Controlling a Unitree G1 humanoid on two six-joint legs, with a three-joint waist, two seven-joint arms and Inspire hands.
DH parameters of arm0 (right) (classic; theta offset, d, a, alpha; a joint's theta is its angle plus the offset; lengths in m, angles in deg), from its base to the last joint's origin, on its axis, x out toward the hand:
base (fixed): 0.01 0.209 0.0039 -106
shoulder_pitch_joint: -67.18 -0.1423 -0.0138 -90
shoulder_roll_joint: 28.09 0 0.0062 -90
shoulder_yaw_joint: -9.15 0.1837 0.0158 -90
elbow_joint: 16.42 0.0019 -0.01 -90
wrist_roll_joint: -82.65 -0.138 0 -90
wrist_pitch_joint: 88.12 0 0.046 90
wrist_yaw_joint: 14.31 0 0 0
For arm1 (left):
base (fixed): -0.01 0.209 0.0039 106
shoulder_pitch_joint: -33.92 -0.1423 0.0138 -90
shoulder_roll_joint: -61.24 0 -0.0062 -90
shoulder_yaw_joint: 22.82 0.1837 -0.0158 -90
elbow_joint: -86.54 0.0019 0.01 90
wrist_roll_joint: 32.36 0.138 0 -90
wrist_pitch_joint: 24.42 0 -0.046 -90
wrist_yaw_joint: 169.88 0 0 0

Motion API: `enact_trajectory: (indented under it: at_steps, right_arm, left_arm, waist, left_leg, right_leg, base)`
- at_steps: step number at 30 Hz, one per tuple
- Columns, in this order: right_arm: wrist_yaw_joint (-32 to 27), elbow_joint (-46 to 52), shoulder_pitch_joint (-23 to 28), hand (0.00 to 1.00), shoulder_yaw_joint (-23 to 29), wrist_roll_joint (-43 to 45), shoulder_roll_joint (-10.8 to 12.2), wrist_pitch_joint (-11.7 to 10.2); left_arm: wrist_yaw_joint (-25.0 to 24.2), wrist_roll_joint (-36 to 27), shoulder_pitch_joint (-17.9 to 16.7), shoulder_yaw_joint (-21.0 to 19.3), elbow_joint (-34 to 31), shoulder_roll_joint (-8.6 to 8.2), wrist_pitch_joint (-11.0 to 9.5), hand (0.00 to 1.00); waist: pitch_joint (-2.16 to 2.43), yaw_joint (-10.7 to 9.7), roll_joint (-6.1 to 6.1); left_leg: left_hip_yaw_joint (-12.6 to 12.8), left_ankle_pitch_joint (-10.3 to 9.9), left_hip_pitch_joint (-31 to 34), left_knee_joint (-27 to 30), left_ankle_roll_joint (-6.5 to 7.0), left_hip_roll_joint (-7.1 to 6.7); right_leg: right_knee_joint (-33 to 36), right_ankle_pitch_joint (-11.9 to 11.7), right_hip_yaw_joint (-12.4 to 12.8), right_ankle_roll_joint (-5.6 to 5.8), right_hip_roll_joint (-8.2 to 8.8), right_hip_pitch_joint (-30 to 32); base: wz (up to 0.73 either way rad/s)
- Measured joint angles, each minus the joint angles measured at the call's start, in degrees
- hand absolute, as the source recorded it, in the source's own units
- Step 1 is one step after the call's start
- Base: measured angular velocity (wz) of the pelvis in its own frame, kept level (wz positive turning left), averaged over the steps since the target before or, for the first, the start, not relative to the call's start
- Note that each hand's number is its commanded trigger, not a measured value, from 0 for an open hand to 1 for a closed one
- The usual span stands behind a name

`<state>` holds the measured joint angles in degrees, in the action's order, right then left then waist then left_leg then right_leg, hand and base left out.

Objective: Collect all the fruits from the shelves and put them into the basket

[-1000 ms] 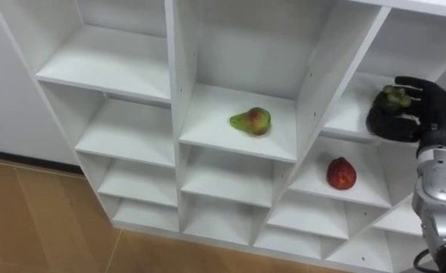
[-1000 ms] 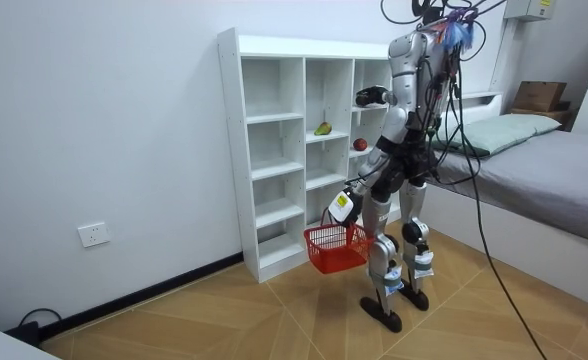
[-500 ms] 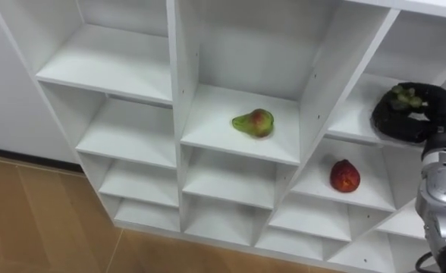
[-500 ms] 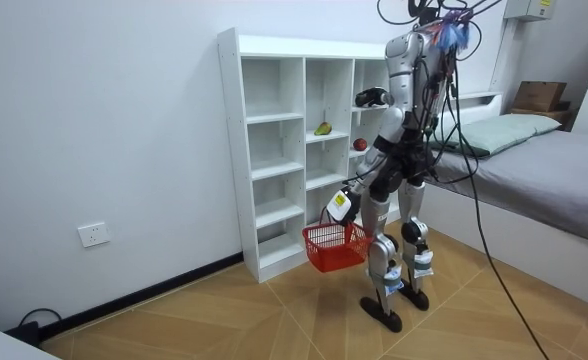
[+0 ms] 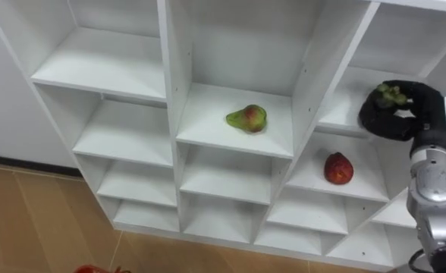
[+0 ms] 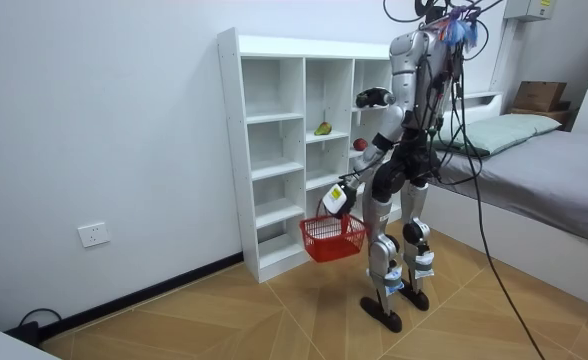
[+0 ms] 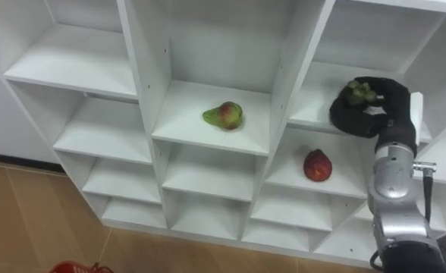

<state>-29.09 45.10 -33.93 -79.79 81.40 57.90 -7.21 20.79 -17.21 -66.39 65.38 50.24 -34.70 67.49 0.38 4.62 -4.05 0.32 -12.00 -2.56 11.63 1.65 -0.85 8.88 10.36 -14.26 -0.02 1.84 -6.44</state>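
Observation:
My right hand (image 5: 402, 115) is curled round a small bunch of green grapes (image 5: 390, 94) at the front of an upper compartment in the white closet's (image 5: 170, 91) right column. A green-red pear (image 5: 247, 118) lies in the middle column. One shelf lower, in the right column, sits a red fruit (image 5: 338, 168). In the room view my left hand (image 6: 340, 193) holds the red basket (image 6: 331, 235) by its handle, low in front of the closet. The basket's rim (image 5: 94, 268) shows at the bottom edge of the left eye view.
I stand close to the closet (image 6: 274, 150), facing it, on a wooden floor (image 6: 274, 320). The other compartments hold nothing. A bed (image 6: 544, 170) lies behind me at the room view's right, against a white wall.
My left arm has raised the basket and swung it toward the closet, so its rim now shows in the eye views. My right hand keeps the grapes at the shelf front.

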Motion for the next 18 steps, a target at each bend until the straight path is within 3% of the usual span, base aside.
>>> enact_trajectory:
  at_steps: [5, 14, 18]
  right_arm:
    - [0.8, 10.2, 5.4, 1.0, -2.0, 0.4, 2.1, 0.9]
    - [2.5, 21.5, 11.7, 1.0, -5.3, 0.5, 2.6, 1.9]
    - [4.9, 26.4, 14.4, 1.0, -7.2, 1.1, 3.1, 2.7]
  left_arm:
    - [0.0, -3.7, 1.0, 0.0, -2.1, -0.62, -1.3, 1.0]
    - [-0.4, -16.0, 2.8, 1.5, -6.1, -1.65, -2.4, 1.0]
    - [-1.3, -22.8, 3.9, 5.1, -6.2, -1.68, -2.4, 1.0]
  waist:
    - [0.02, -1.0, -0.03]
    - [-0.46, -1.2, 0.34]
    - [-0.63, -2.1, 0.57]
  left_leg:
    - [0.6, 0.1, 0.0, 0.1, -0.09, 0.11]
    - [1.5, 0.1, -0.3, -0.2, -0.02, 0.22]
    - [2.7, 0.1, 0.0, -0.7, -0.02, 0.53]
  right_leg:
    - [-0.1, 0.0, 0.1, 0.0, -0.04, 0.0]
    - [0.0, 0.0, 1.8, 0.0, 0.14, 0.7]
    - [0.4, 0.0, 3.0, 0.0, -0.04, 1.5]
  base:
    - [-0.01]
    - [-0.06]
    - [-0.13]
